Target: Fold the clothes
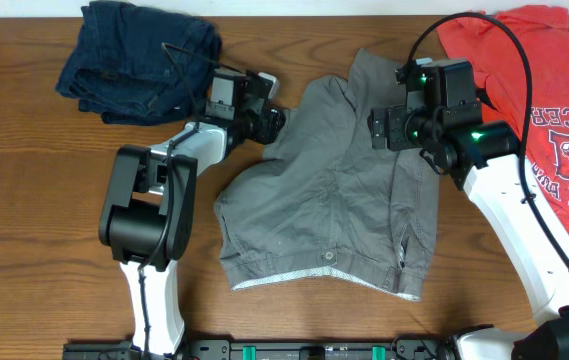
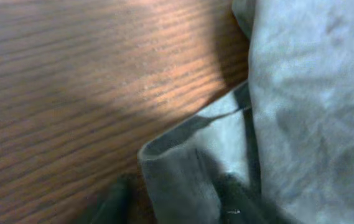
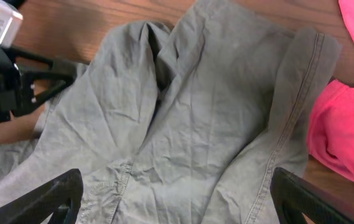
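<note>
- Okay, shorts (image 1: 329,195) are lying mid-table (image 1: 24,200), spread mostly flat and creased, between the two arms.
- Waistband (image 1: 314,276) is on the robot's side with its button (image 1: 329,257) showing and a strip of pale lining peeking out along the edge; the legs point away.
- Left gripper (image 1: 269,120) is down low at the far left leg, right on the cloth's edge.
- From its wrist view, the dark fingers (image 2: 117,200) sit either side of a raised fold of hem, drawing in close to pinch it. It's blurred down there, mind.
- Bare wood fills the left of that view, so the hem is right at the garment's outer margin.
- Right gripper (image 1: 386,128) hangs over the far right leg, clear of the fabric.
- Its jaws are spread wide: one finger sits at each bottom corner of the wrist view, with wrinkled grey cloth between and nothing held.
- That same view shows the stitched seam of the right leg running up to the hem.
- Denim (image 1: 139,60) is heaped at the far left corner, just behind the left gripper and apart from the shorts.
- Red T-shirt (image 1: 544,90) lies far right, under the right arm, its edge just beside the right leg hem.
</note>
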Robot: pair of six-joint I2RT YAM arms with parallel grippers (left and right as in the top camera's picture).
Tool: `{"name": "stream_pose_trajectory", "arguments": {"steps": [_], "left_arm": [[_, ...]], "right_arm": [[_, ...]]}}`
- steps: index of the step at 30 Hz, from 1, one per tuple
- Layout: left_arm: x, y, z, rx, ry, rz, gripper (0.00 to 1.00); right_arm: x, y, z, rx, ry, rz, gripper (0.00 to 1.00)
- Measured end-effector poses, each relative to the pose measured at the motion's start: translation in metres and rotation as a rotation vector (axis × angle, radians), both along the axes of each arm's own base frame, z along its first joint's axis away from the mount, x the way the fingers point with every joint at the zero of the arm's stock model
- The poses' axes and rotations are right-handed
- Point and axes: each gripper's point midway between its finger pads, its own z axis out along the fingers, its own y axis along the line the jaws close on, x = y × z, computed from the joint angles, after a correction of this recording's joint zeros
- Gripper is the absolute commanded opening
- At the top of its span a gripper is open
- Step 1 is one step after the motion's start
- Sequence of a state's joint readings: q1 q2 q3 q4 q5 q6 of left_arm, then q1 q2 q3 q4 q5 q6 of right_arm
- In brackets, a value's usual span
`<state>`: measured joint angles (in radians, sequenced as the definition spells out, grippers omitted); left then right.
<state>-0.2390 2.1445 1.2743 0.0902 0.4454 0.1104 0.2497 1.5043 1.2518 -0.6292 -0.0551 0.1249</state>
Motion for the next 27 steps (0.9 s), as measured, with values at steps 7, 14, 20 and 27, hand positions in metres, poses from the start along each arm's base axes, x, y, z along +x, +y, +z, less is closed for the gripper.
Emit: {"name": "stream_pose_trajectory", "arguments": {"steps": [7, 14, 20, 27], "left_arm": [[0.002, 0.001, -0.001, 0.014, -0.017, -0.008, 0.06], [0.004, 0.045, 0.027, 0.131, -0.007, 0.157, 0.06], [0.002, 0.097, 0.111, 0.193, -0.108, 0.316, 0.06], [-0.019, 0.144, 0.161, 0.267, -0.143, 0.440, 0.06]], "right_arm": [[0.002, 0.000, 0.001, -0.008, -0.011, 0.011, 0.89], [0.002, 0.000, 0.002, -0.010, -0.018, 0.016, 0.88], [0.005, 0.001, 0.001, -0.010, -0.019, 0.018, 0.88], [0.013, 0.004, -0.031, -0.023, 0.046, 0.020, 0.89]]}}
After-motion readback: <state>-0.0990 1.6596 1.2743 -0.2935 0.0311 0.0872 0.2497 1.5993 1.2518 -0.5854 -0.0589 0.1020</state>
